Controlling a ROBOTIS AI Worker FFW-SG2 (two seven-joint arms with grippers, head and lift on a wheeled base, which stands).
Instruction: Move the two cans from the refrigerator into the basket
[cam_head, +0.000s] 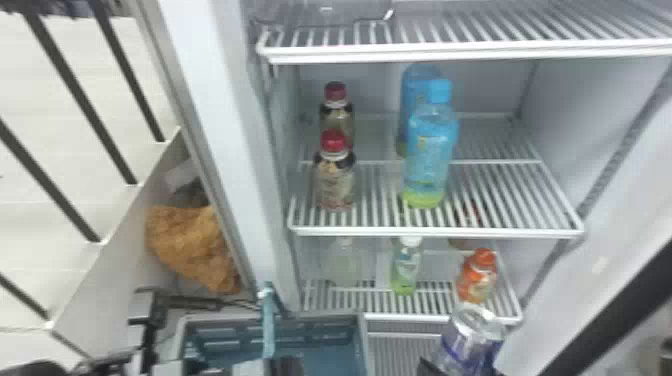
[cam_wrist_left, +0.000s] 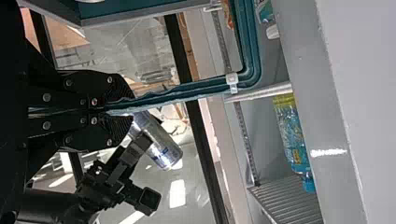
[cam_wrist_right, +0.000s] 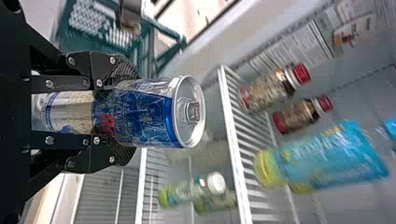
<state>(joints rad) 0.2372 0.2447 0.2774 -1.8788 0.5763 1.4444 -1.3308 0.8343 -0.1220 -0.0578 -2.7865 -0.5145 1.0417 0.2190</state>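
By the shelves (cam_head: 435, 232), right tool (cam_wrist_right: 134, 114) held can (cam_wrist_right: 144, 112), left tool (cam_wrist_left: 119, 109) pinched handle (cam_wrist_left: 205, 87) — basket (cam_head: 320, 332) needed steadying, can needed lowering well inside — only then letting go.

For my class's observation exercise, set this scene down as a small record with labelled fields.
Left end effector: shut on the basket's teal plastic handle
Right end effector: gripping a blue-and-silver metal can
Basket: teal plastic with slotted walls, left of the can in the head view
Task stage: held can outside the basket
Refrigerator middle shelf: red-capped brown bottles, tall blue plastic bottles
Shelf below: includes white-capped green bottle, orange bottle
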